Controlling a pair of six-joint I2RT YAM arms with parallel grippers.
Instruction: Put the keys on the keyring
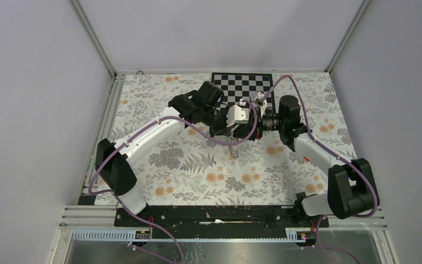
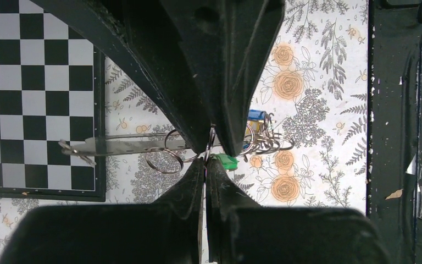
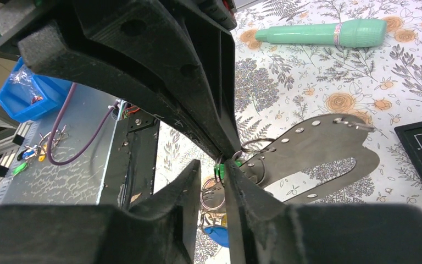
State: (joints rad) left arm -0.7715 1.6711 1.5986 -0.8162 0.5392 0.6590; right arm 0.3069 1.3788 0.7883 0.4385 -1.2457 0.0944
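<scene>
At 9 o'clock, blue bin (image 3: 12,94) holds parts; left gripper (image 2: 205,163) clamps keyring (image 2: 175,131), tip-to-tip with your right gripper (image 3: 221,171), grip unclear.

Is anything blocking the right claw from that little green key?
Nothing visible does. The green key hangs just beyond the open fingertips of the right gripper, and thin wire rings crowd close beside it.

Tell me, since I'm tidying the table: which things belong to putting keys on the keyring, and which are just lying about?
For the job: keyring, green key, blue key.
Lying about: mint-green cylinder, checkerboard, blue bin.
</scene>
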